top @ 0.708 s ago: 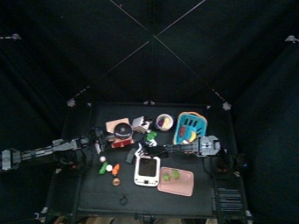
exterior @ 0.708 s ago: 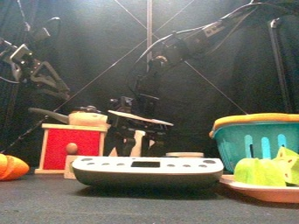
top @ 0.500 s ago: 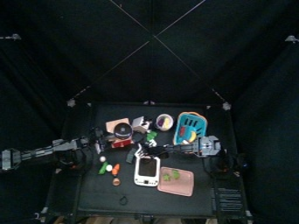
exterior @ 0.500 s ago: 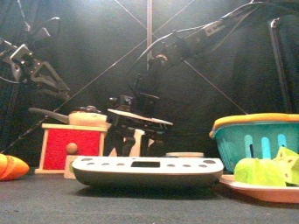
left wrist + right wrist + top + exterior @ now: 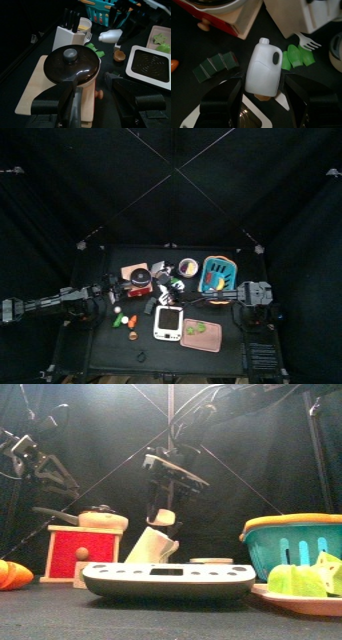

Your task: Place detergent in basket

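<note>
Now the small white plastic detergent jug (image 5: 265,66) with a handle is held up in the air beside the white toy cooktop (image 5: 167,581), well apart from the oval orange-rimmed basket (image 5: 297,539). The right gripper (image 5: 264,102) holds the jug between its fingers. The left gripper (image 5: 99,102) rests by the red box, its fingers apart.

No legible text, label, brand or number in any view — the white detergent bottle (image 5: 266,67) shows a plain, unmarked face.
</note>
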You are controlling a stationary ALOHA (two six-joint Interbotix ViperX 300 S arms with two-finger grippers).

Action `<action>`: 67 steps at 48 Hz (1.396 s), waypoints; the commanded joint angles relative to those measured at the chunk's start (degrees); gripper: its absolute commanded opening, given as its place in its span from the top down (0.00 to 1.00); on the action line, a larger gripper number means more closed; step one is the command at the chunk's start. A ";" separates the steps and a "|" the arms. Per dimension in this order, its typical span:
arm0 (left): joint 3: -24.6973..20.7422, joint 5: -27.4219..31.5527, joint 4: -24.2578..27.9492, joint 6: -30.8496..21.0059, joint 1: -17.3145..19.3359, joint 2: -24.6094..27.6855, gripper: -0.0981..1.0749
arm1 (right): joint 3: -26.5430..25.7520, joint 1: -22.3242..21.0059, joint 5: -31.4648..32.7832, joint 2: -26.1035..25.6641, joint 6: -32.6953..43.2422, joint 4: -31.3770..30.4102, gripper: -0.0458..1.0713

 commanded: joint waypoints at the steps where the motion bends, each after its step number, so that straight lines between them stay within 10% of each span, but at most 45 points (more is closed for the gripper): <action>1: -0.70 -0.26 -0.09 0.09 -0.09 0.09 0.19 | 2.99 0.18 -0.62 -7.38 0.18 0.26 0.27; 23: -0.88 -1.49 -0.18 0.09 -0.09 0.09 0.19 | 21.97 -8.00 -1.49 -28.30 0.18 5.01 0.27; 40: -0.97 -2.29 -0.09 0.00 0.00 0.18 0.19 | 37.88 -22.15 -4.83 -43.07 -0.09 10.99 0.27; 67: -0.62 -4.75 -0.18 0.00 0.09 0.18 0.19 | 41.04 -29.62 -7.56 -37.44 -0.09 8.88 0.26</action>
